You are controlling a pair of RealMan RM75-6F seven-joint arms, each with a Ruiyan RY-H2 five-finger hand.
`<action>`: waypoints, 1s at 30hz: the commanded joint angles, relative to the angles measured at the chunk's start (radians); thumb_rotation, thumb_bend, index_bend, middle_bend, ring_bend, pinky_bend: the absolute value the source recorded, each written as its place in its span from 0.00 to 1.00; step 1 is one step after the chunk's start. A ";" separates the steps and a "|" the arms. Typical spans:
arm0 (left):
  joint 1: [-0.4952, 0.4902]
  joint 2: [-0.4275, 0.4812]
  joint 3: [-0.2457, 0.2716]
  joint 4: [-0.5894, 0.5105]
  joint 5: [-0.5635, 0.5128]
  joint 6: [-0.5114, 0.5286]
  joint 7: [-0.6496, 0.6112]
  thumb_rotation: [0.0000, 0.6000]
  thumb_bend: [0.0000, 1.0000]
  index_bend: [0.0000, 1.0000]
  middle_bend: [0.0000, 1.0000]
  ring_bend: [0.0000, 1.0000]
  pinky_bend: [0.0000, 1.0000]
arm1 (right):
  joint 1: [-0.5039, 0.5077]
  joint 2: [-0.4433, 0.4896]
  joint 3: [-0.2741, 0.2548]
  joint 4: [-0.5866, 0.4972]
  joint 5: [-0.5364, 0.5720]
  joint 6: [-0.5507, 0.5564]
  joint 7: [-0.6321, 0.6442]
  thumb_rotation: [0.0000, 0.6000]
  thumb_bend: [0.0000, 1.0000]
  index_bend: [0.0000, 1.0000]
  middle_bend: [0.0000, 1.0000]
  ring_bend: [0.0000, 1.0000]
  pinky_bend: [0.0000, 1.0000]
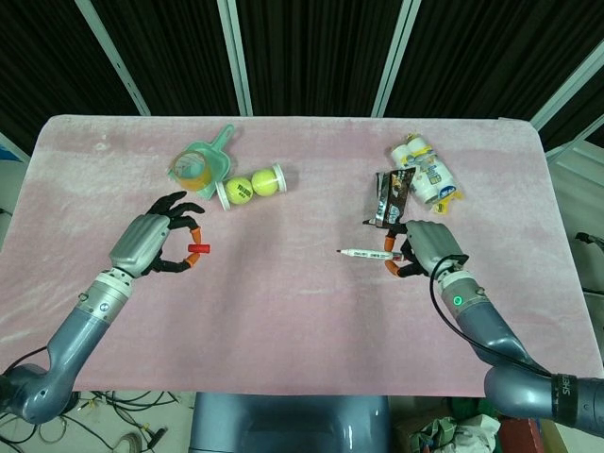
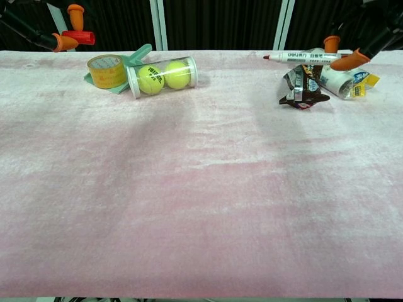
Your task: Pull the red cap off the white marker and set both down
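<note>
Pink cloth covers the table (image 1: 302, 311), backed by dark panels. Left hand (image 1: 151, 245) pinches the red cap (image 1: 197, 248) between orange fingertips, raised over the table's left side. Right hand (image 1: 425, 247) holds the white marker (image 1: 366, 254) level, its red tip bared and pointing left, near the snack wrapper (image 1: 390, 199). Cap and marker sit well apart.

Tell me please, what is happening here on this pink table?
A robot with two arms has pulled the cap off a marker. Its left hand pinches the red cap, and its right hand holds the white marker by its back end, the bare tip pointing toward the cap. Both hands are apart and raised above the pink table; neither piece is set down yet. A tape roll, a tube of tennis balls and some snack packets lie farther back, untouched.
</note>
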 commanded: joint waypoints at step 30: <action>0.022 -0.241 0.025 0.404 0.048 -0.197 -0.136 1.00 0.18 0.18 0.11 0.00 0.00 | -0.084 -0.322 0.011 0.268 -0.109 0.045 -0.019 1.00 0.44 0.82 1.00 1.00 0.96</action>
